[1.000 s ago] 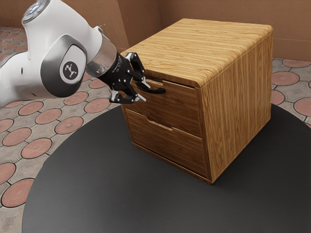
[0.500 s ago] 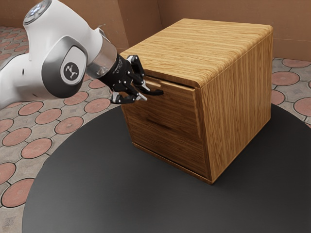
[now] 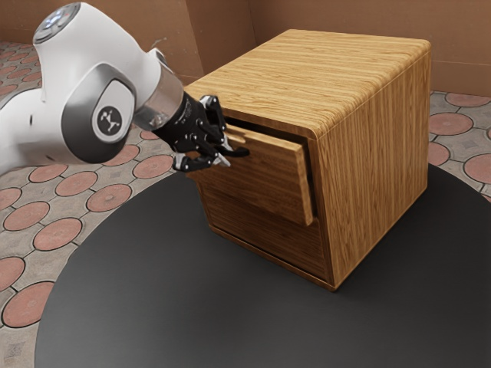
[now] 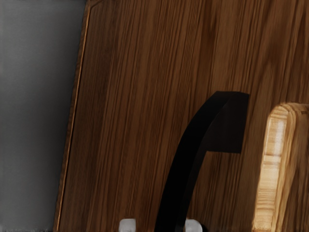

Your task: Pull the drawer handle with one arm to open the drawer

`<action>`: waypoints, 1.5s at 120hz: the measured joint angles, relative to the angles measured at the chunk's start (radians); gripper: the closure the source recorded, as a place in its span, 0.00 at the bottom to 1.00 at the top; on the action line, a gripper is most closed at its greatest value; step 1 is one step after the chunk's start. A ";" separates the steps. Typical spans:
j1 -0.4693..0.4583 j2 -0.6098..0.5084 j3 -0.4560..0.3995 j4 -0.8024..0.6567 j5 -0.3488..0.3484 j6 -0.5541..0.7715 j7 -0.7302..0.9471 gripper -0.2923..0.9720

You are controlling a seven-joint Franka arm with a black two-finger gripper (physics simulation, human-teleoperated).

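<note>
Black two-finger gripper: clamped on black curved drawer handle, at 9 o'clock of wooden two-drawer cabinet. Upper wooden drawer: partly out. Step: pulling. Next: likely straight draw toward 8 o'clock, grip firm.

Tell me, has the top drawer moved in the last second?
Yes. The top drawer has slid out of the wooden cabinet, toward the exterior view's left, with the jaws shut on its handle.

Soft even light (brightest atop the cabinet) casts faint shadows.
</note>
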 joint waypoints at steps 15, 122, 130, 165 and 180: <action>-0.101 -0.029 0.102 -0.031 0.000 -0.002 0.003 0.83; -0.390 -0.217 0.432 -0.240 0.004 -0.014 0.011 0.84; -0.416 -0.249 0.460 -0.269 0.004 -0.013 0.012 0.85; -0.492 -0.362 0.542 -0.363 0.006 -0.016 0.010 0.85; -0.495 -0.400 0.546 -0.389 0.007 -0.025 0.009 0.85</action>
